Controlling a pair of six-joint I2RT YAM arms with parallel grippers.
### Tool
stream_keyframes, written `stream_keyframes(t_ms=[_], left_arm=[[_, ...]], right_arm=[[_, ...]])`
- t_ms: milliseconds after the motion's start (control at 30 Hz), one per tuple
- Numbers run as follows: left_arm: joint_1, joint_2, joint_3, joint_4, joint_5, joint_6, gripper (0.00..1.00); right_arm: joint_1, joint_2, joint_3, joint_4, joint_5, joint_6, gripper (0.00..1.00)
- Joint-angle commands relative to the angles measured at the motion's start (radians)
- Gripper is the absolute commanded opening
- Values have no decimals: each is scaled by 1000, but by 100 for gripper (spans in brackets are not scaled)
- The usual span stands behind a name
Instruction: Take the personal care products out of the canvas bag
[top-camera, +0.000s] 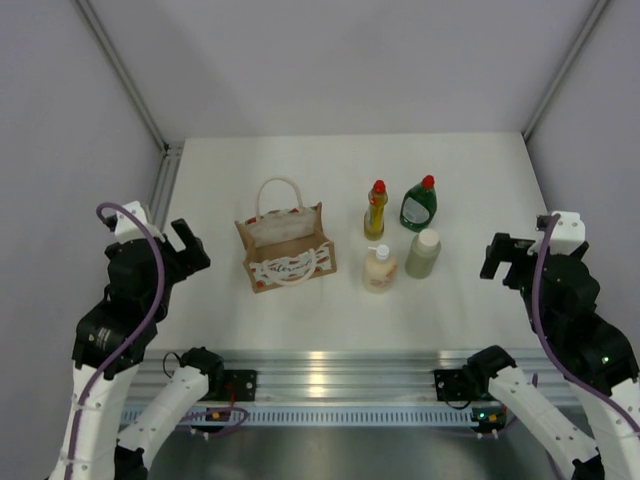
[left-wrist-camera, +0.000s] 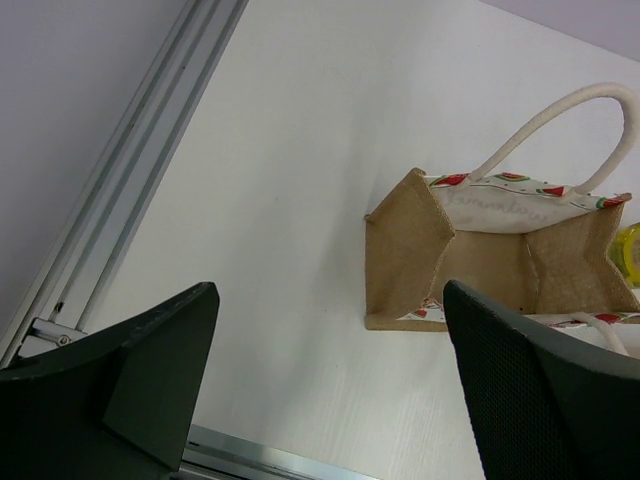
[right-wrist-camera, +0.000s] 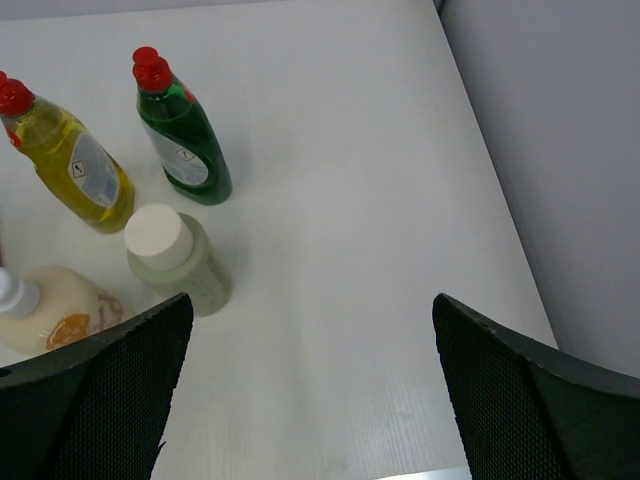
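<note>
White table (top-camera: 300, 320); aluminium rail (top-camera: 330, 368) along near edge.

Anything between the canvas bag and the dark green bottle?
Yes: the yellow bottle with the red cap stands upright between the canvas bag and the dark green bottle, clearest in the top view.

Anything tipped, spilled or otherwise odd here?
Nothing stands out. The tan canvas bag stands upright; the yellow bottle, green bottle, cream pump bottle and olive-grey cylinder stand upright beside it, no spill.
</note>
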Motion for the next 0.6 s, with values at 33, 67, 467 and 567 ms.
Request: stream_keyframes(t_ms=[33, 67, 467, 567], left_arm=[[-3, -34, 4, -10, 44, 12, 98], [-3, -37, 1, -10, 52, 7, 98], [-3, -45, -17, -10, 47, -13, 98], [-1, -48, -28, -9, 49, -25, 98]], right_arm=[[-6, -38, 38, -69, 1, -24, 100], [-6, -41, 38, -69, -3, -24, 99], [-5, -61, 38, -69, -19, -24, 100], [-5, -53, 39, -68, -20, -27, 99]])
